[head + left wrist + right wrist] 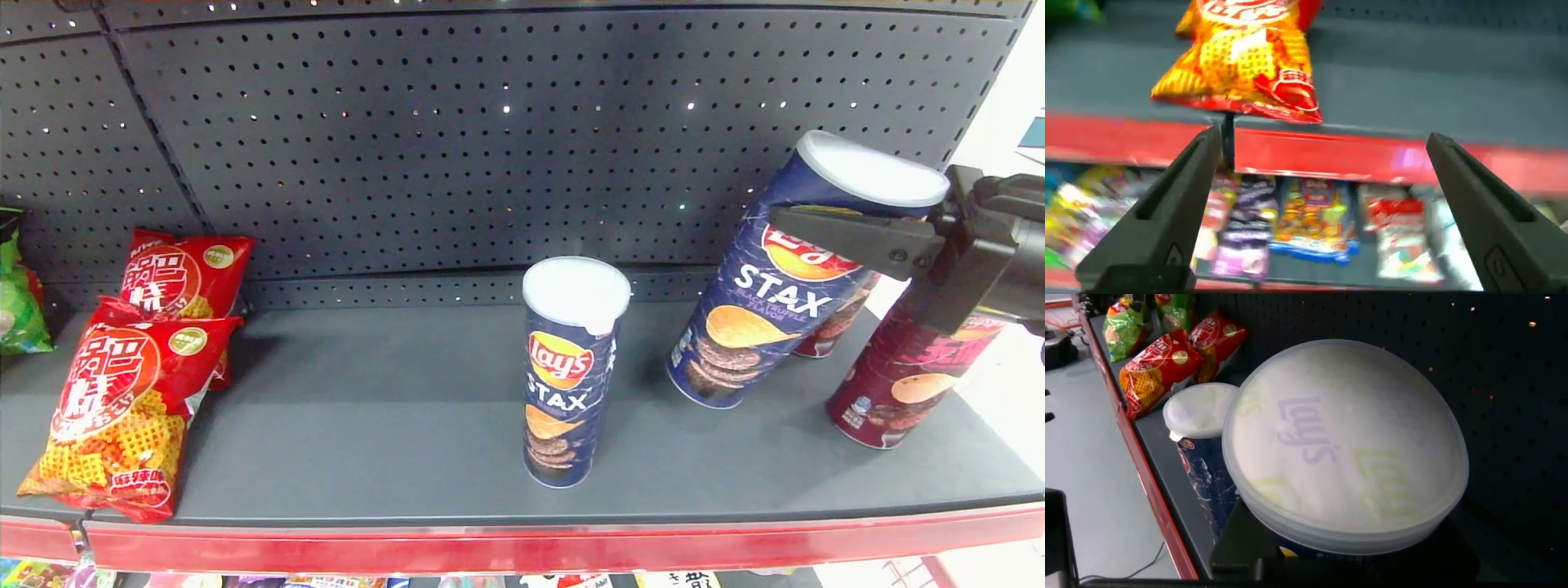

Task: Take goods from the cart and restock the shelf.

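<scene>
A dark blue chip can (755, 314) with a white lid (1343, 445) leans tilted over the shelf deck (392, 425), right of centre. My right gripper (824, 220) is shut on it just under the lid. Its base is at the deck; contact is unclear. A second blue can (570, 371) stands upright mid-shelf, also in the right wrist view (1204, 416). My left gripper (1323, 220) hangs open and empty in front of the red shelf edge (1372, 155), below a red snack bag (1245, 61).
Two dark red cans (902, 380) (833, 327) stand at the shelf's right end, one behind the held can, the other to the right of it. Two red snack bags (114, 408) (184, 273) and a green bag (16, 294) lie at the left. Perforated back panel (457, 139) behind. Packed goods (1315, 216) fill the lower shelf.
</scene>
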`<state>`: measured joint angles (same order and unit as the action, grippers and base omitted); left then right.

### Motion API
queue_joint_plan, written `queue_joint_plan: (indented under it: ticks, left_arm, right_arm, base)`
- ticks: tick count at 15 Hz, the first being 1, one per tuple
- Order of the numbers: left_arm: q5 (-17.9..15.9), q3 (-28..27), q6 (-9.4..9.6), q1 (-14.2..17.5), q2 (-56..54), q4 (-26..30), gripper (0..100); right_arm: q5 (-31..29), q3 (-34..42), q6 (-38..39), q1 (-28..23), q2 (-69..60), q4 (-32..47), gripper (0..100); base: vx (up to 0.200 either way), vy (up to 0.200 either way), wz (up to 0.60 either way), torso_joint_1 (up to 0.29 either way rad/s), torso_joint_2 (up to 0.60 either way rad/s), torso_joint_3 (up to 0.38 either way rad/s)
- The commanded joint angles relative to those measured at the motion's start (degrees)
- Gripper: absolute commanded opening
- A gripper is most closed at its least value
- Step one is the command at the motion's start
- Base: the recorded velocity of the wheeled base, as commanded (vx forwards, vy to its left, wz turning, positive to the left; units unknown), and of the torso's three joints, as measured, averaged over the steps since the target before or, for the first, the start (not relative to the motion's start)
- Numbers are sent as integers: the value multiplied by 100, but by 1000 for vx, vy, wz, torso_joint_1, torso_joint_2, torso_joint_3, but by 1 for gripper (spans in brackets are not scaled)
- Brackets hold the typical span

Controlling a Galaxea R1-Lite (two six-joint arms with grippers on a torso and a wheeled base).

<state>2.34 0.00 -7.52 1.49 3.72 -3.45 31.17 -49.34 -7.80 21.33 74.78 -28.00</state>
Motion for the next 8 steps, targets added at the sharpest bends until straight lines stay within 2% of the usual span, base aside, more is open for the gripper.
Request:
queue_joint_plan:
  ticks: [1,2,3,4,5,6,8]
  left_arm:
    - [74,0,-355,-17,-11,-68,100]
    - [-375,0,524,-78,-73,2,100]
    - [-709,-9,761,-70,-55,64,100]
    - [-867,-9,963,1,41,90,100]
    - [-665,0,1227,1,-29,301,100]
    - [-463,-9,1051,-52,-99,336,100]
    - [-348,-9,603,-96,-178,363,100]
  right_arm:
    - [3,3,-2,2,-7,-4,0]
    - [3,12,-2,2,-16,-4,0]
    - [3,3,7,-15,-16,-4,0]
    - [12,-15,51,-86,-16,-4,0]
    - [12,-41,68,-112,-16,-12,0]
    - [21,-15,86,-147,-25,-12,0]
    - [21,12,95,-147,-7,-21,0]
  base:
    - [0,0,0,0,0,0]
    - [0,0,0,0,0,0]
    - [0,0,0,0,0,0]
    - [0,0,0,0,0,0]
    - [0,0,0,0,0,0]
    - [0,0,0,0,0,0]
    - [0,0,0,0,0,0]
